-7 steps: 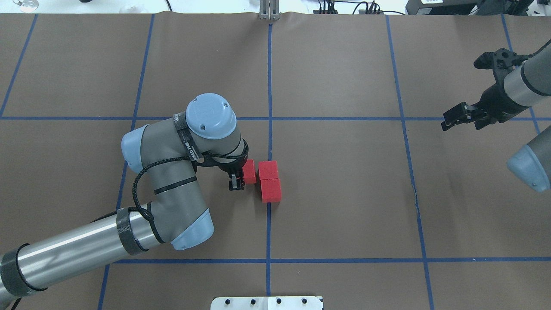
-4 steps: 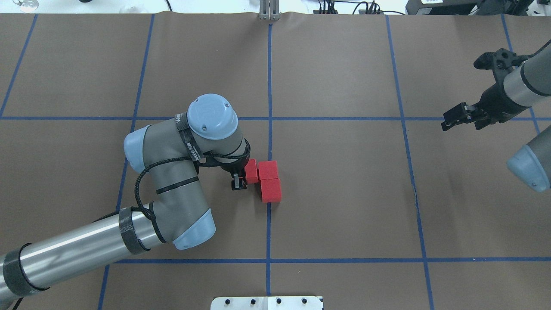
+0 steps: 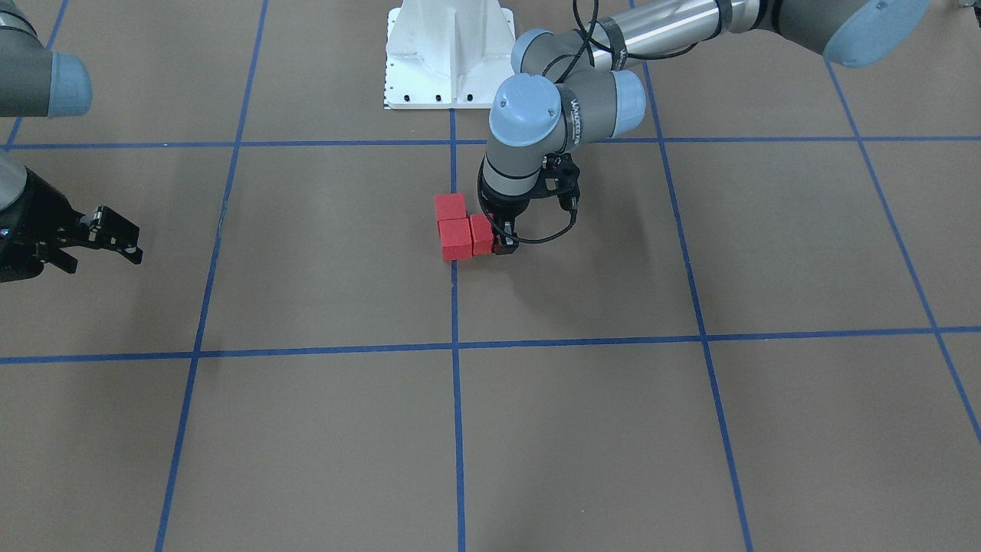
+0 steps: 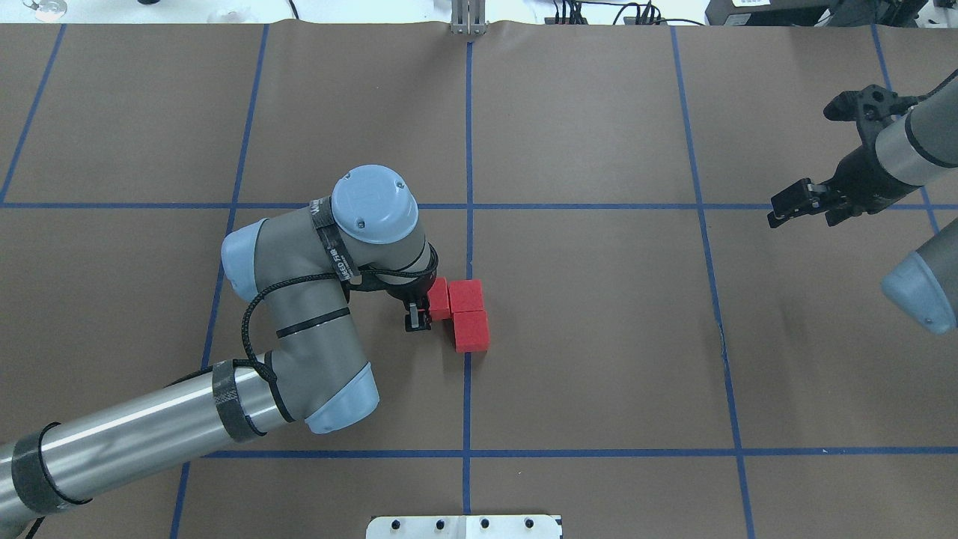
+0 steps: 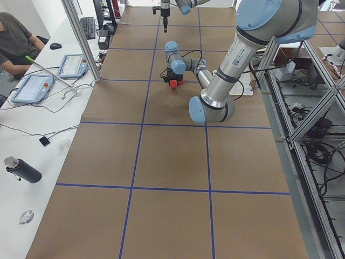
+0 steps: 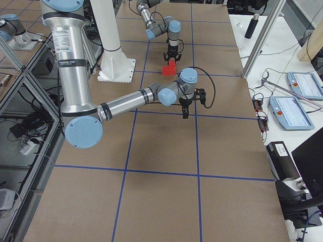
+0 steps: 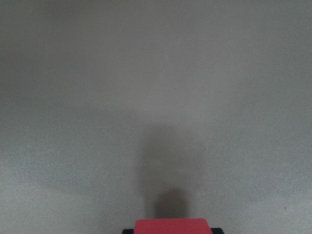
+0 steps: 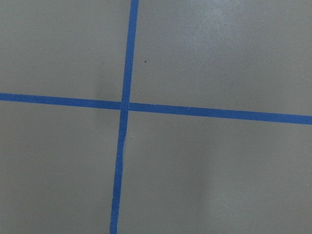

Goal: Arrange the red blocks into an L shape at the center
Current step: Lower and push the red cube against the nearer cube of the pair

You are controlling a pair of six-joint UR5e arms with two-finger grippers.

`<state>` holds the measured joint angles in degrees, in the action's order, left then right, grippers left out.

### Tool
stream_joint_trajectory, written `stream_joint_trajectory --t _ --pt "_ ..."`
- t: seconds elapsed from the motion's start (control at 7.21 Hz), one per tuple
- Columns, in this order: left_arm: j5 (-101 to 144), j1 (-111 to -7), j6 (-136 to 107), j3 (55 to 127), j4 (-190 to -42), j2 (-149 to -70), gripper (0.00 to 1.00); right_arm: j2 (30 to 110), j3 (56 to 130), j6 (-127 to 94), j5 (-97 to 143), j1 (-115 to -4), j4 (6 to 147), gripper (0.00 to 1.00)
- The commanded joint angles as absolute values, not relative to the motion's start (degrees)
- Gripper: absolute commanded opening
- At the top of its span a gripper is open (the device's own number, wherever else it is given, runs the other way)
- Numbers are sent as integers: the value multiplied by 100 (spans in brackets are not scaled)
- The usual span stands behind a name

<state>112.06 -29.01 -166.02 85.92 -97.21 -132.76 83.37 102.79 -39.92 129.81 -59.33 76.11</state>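
Three red blocks lie at the center [image 4: 468,247], beside the central blue tape line. Two of them, the far block [image 4: 466,295] and the near block [image 4: 471,331], sit touching on the line. The third block [image 4: 439,298] rests against the far block's left side, so the three make an L. My left gripper [image 4: 430,303] is shut on this third block, which shows red at the bottom edge of the left wrist view [image 7: 170,226]. In the front view the same block [image 3: 482,234] sits beside the left gripper [image 3: 491,234]. My right gripper [image 4: 780,210] hovers open and empty far to the right.
The white robot base [image 4: 464,526] stands at the near table edge. Blue tape lines [image 8: 127,105] cross under the right wrist. In the left side view a person [image 5: 16,38] sits beside a table with tablets and a bottle [image 5: 22,170].
My left gripper slid its red block rightward, closing the gap until it touches the far block. The right arm has stayed still.
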Motion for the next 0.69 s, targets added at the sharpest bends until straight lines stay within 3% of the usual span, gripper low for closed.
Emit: stream_joint_trajectory --t 0.0,0.42,0.55 --pt "11206 -2900 -16603 8587 -9721 -13280 0 8341 10283 -3999 12981 -5941 7611 100" --pt "11206 -2900 -16603 8587 -9712 -13289 0 8341 10283 -3999 12981 -5933 7611 100" --pt "11206 -2900 -16603 8587 -9712 -13289 8 8341 10283 -3999 12981 -5933 7611 100"
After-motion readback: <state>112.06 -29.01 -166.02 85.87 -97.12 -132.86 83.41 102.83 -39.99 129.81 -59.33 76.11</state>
